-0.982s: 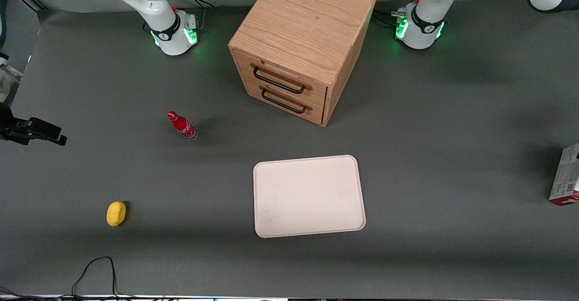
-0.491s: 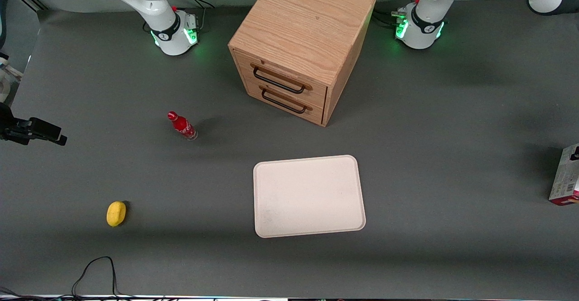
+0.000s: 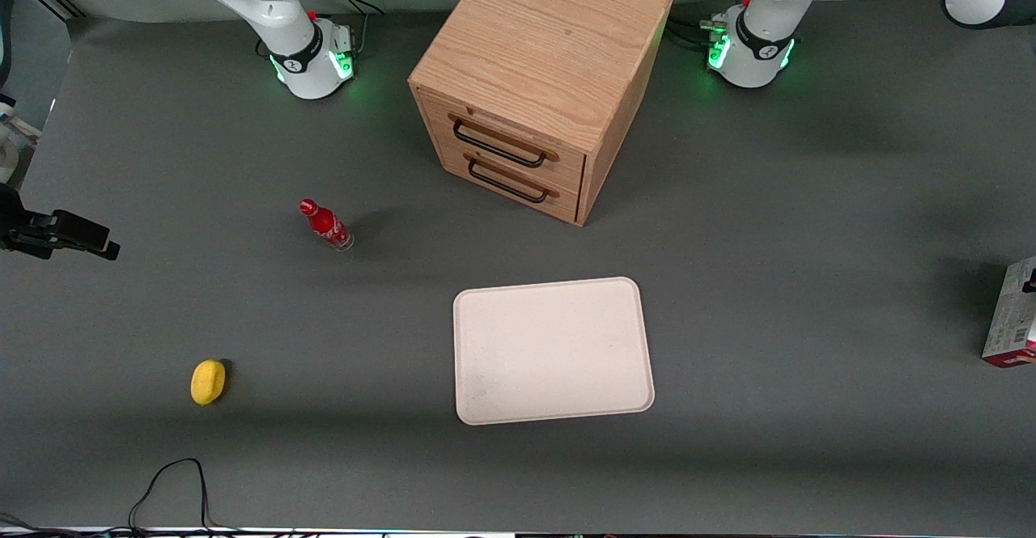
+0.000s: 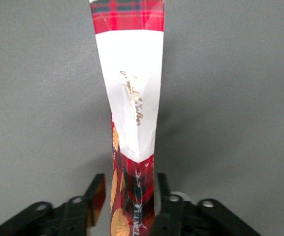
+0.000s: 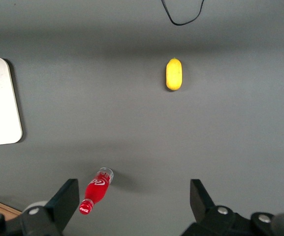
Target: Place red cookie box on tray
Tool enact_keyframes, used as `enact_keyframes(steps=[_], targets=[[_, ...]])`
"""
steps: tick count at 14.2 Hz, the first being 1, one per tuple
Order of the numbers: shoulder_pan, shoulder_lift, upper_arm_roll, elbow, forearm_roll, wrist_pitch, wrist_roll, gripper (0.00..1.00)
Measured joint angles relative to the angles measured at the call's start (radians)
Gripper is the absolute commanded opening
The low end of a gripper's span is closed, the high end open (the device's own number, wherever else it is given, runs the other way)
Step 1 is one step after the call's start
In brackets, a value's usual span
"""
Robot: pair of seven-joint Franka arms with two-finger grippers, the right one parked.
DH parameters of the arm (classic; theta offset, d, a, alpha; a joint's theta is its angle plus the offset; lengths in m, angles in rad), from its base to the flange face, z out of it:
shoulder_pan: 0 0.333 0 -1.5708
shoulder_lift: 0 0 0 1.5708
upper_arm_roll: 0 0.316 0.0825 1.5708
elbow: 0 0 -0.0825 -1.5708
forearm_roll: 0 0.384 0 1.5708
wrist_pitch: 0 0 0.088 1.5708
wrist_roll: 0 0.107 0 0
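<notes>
Little is being changed across the front views: the red cookie box [image 3: 1013, 313] is being kept at the working arm's end of the table, standing on edge, and only the small dark patch at its upper corner is being shifted slightly.

Taken from the parked arm's end, a yellow lemon-like object [image 3: 208, 381] is being left near the front camera, and a red cola bottle [image 3: 325, 225] is being left upright farther from the camera. A wooden drawer cabinet [image 3: 538, 77] is being kept farther from the camera than the tray [image 3: 553, 350], which is lying bare on the grey table [image 3: 769, 222], well apart from the box.

In the left wrist view, the gripper [image 4: 125, 199] is being held around the narrow red edge of the box [image 4: 129, 108]. One finger [image 4: 95, 195] is being shown with a small gap to the carton, while the other is sitting right beside it; the jaws are judged to be narrow but not yet clamped, and firm contact cannot be confirmed.

For the step in hand to be done well, the thin carton should be pinched squarely across its broad faces, gently enough that the card is not being crushed, and only then lifted clear and carried level toward the tray.
</notes>
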Motion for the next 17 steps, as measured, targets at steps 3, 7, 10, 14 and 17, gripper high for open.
enact_keyframes(steps=[3,7,10,14,17], targets=[[-0.001,0.0,0.0,0.0,0.0,0.0,0.0,0.0],[-0.001,0.0,0.0,0.0,0.0,0.0,0.0,0.0],[-0.001,-0.001,0.0,0.002,0.0,-0.008,0.0,0.0],[-0.026,-0.1,-0.003,0.012,0.008,-0.165,-0.012,0.0],[-0.06,-0.307,-0.003,-0.075,0.042,-0.28,-0.103,0.0]])
